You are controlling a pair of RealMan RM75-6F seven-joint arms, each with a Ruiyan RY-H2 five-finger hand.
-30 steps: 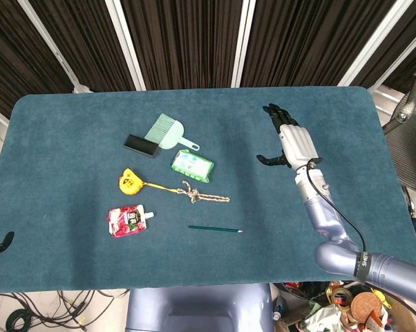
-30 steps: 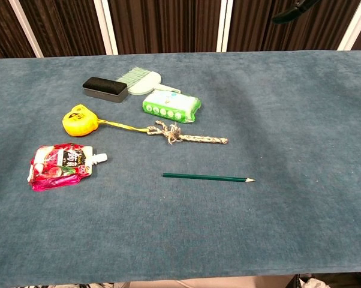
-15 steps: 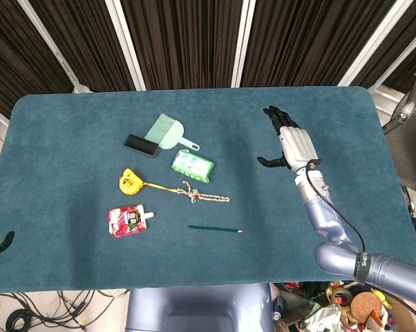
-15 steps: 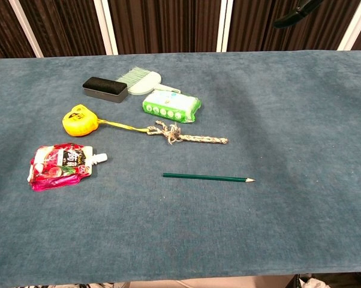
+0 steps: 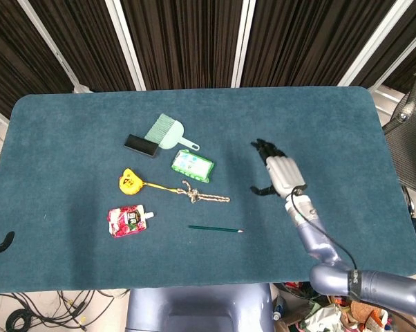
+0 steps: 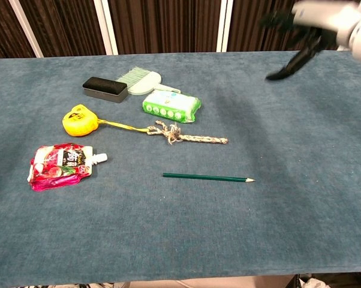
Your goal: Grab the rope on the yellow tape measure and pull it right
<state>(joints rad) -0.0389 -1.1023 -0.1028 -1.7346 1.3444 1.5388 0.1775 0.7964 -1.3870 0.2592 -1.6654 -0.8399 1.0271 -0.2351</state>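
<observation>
The yellow tape measure [image 5: 128, 182] [image 6: 79, 120] lies on the left half of the blue table. Its yellow strap runs right into a knotted jute rope [image 5: 202, 196] [image 6: 186, 137] that ends near the table's middle. My right hand [image 5: 280, 172] [image 6: 306, 24] hovers above the table to the right of the rope's end, fingers spread and holding nothing. It is well apart from the rope. My left hand shows only at the left edge of the head view.
A green brush [image 5: 165, 131] and a black block [image 5: 141, 145] lie behind the tape measure. A green packet [image 5: 192, 165] sits just behind the rope. A red pouch [image 5: 127, 220] and a dark green pencil [image 5: 215, 228] lie in front of it.
My right hand has moved down and to the left, toward the rope's end, and now shows larger in the chest view. Nothing on the table has shifted.
</observation>
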